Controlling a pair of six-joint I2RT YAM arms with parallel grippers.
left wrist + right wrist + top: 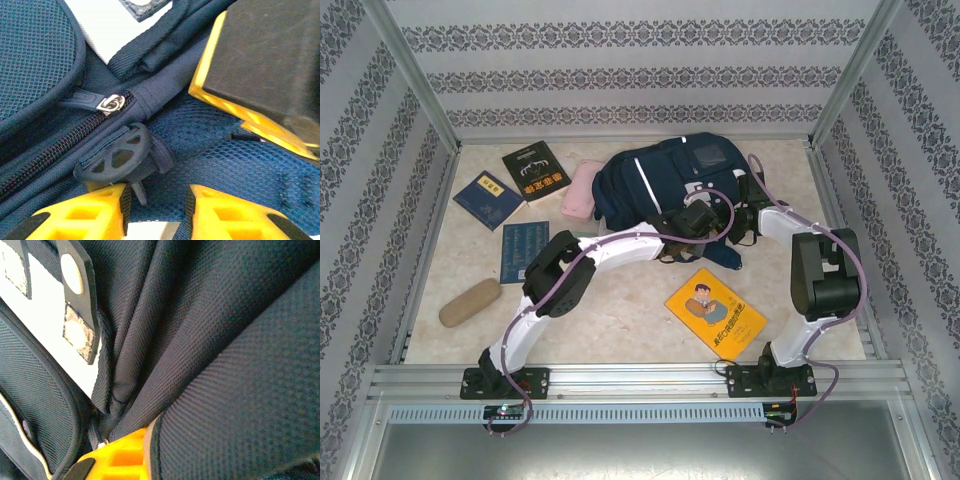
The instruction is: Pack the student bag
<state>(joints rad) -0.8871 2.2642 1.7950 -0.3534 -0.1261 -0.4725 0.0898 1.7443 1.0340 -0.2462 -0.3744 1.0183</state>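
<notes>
Navy woven fabric with thin white stripes marks the student bag point(660, 180), which I find lying in the upper centre of the top view on the pale marbled table point(620, 300). Both arms reach in to its lower right side. A yellow book point(715, 310) lies at lower right, three dark books point(523, 250) and a pink soft item point(582, 190) to the left, and a tan oblong case point(470, 302) at far left, all outside the bag. In the left wrist view, the left gripper point(155, 215) stands at the bottom edge, its yellow fingers parted and grasping nothing. A round, spoked black plastic fitting point(116, 159) sits just above them. A silver zip slider point(112, 104) lies left of centre at the end of coarse black teeth point(55, 150), with padded mesh around it. In the right wrist view, the right gripper point(145, 455) at the bottom edge is clenched, and tight folds of ribbed cloth gather toward it. I judge it to be pinching the bag. My assessment is that the opening step is in hand and nothing is packed yet. The next move calls for settling the left fingers on the small slider pull and drawing it along the teeth against the right arm's hold.
</notes>
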